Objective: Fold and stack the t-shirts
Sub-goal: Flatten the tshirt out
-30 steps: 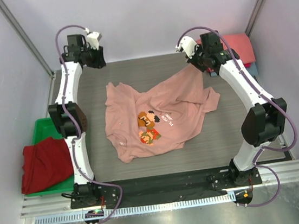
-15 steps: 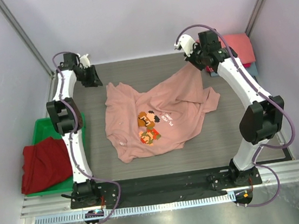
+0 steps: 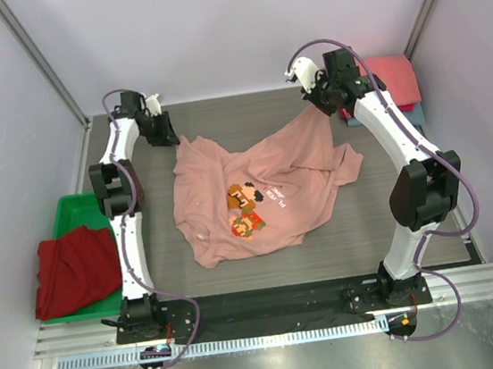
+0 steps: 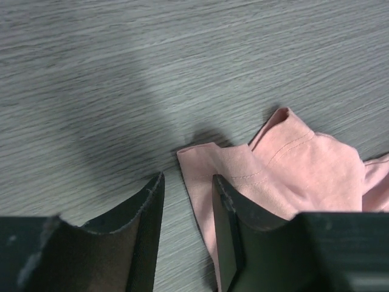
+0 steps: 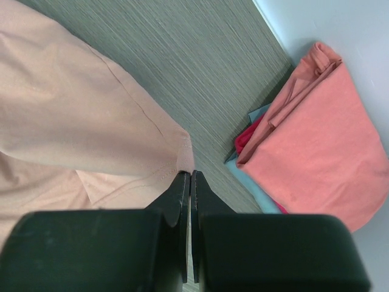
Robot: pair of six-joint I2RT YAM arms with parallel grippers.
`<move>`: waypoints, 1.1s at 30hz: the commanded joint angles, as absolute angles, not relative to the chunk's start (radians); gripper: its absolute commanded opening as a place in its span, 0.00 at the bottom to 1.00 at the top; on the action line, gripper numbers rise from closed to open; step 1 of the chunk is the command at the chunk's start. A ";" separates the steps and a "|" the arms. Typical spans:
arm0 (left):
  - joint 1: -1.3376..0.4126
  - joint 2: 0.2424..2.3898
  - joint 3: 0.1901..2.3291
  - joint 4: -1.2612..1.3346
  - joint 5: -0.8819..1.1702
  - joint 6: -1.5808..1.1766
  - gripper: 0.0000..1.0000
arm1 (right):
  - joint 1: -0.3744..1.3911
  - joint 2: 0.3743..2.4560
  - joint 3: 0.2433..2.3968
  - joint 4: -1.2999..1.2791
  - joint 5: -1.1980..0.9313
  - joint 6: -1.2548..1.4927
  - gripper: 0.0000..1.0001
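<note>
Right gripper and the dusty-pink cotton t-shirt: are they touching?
Touching. The right wrist view shows the right gripper shut on a hem corner of the dusty-pink cotton t-shirt, the cloth ending right at its closed tips.

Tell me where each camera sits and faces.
Top external: high behind both arms, looking down on table and pink t-shirt; arms show whole.
Left wrist: above the left gripper, facing a shirt corner; open fingers show.
Right wrist: above the right gripper, facing pinched shirt edge and folded stack; shut fingers show.
All share the pink t-shirt.

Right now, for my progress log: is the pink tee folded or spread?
Spread, not folded: the pink tee lies open, rumpled, print up, right gripper pinching one corner.
</note>
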State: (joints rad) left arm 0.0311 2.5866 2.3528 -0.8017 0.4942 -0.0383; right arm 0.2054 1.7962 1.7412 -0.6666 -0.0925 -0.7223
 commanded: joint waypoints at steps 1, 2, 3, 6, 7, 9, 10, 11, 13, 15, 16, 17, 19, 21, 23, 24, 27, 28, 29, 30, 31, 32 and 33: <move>0.014 2.585 2.398 -0.770 0.463 -0.044 0.39 | 0.206 1.784 1.783 -0.655 -0.100 -0.709 0.01; 0.009 2.586 2.398 -0.769 0.453 -0.044 0.41 | 0.206 1.781 1.776 -0.655 -0.100 -0.709 0.01; 0.009 2.588 2.398 -0.770 0.439 -0.044 0.42 | 0.206 1.779 1.773 -0.653 -0.100 -0.709 0.01; 0.008 2.603 2.407 -0.758 0.396 -0.045 0.45 | 0.204 1.776 1.763 -0.652 -0.101 -0.710 0.01; -0.021 2.608 2.411 -0.759 0.387 -0.041 0.45 | 0.204 1.773 1.761 -0.653 -0.103 -0.710 0.01; -0.032 2.620 2.419 -0.759 0.370 -0.031 0.43 | 0.206 1.770 1.755 -0.653 -0.103 -0.713 0.01; -0.037 2.625 2.422 -0.759 0.367 -0.026 0.40 | 0.206 1.770 1.755 -0.655 -0.101 -0.715 0.01; -0.043 2.631 2.421 -0.761 0.354 -0.023 0.38 | 0.206 1.767 1.752 -0.653 -0.100 -0.716 0.01; -0.052 2.634 2.421 -0.767 0.336 -0.006 0.33 | 0.206 1.761 1.747 -0.653 -0.100 -0.719 0.01; -0.066 2.640 2.421 -0.773 0.298 0.021 0.32 | 0.206 1.756 1.738 -0.652 -0.101 -0.719 0.01; -0.077 2.643 2.424 -0.773 0.276 0.029 0.29 | 0.206 1.753 1.732 -0.653 -0.101 -0.719 0.01; -0.081 2.648 2.425 -0.776 0.262 0.035 0.27 | 0.206 1.752 1.727 -0.652 -0.103 -0.719 0.01; -0.092 2.655 2.425 -0.784 0.229 0.051 0.21 | 0.206 1.747 1.724 -0.650 -0.104 -0.721 0.01; -0.098 2.655 2.421 -0.788 0.215 0.063 0.18 | 0.206 1.746 1.723 -0.649 -0.104 -0.722 0.01; -0.101 2.654 2.415 -0.790 0.198 0.075 0.10 | 0.204 1.743 1.720 -0.644 -0.106 -0.723 0.01; -0.101 2.652 2.413 -0.788 0.187 0.078 0.07 | 0.206 1.741 1.718 -0.640 -0.107 -0.723 0.01; -0.100 2.620 2.411 -0.779 0.141 0.086 0.00 | 0.204 1.736 1.723 -0.621 -0.101 -0.706 0.01; -0.094 2.590 2.414 -0.776 0.117 0.086 0.00 | 0.203 1.733 1.727 -0.617 -0.089 -0.697 0.01; -0.089 2.571 2.418 -0.773 0.107 0.095 0.00 | 0.204 1.726 1.742 -0.600 -0.078 -0.674 0.01; -0.084 2.545 2.421 -0.769 0.098 0.095 0.00 | 0.203 1.723 1.749 -0.585 -0.060 -0.654 0.01; -0.069 2.521 2.424 -0.765 0.094 0.095 0.00 | 0.199 1.718 1.770 -0.560 -0.045 -0.638 0.01; -0.060 2.455 2.422 -0.764 0.103 0.091 0.00 | 0.192 1.710 1.782 -0.551 -0.025 -0.626 0.01; -0.051 2.421 2.422 -0.758 0.109 0.087 0.00 | 0.187 1.704 1.798 -0.543 -0.015 -0.594 0.01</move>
State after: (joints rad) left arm -0.0944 2.5935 2.4054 -0.7685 0.1520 0.0696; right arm 0.2035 1.7916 1.7248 -0.6392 -0.0715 -0.6739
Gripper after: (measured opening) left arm 0.005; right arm 0.032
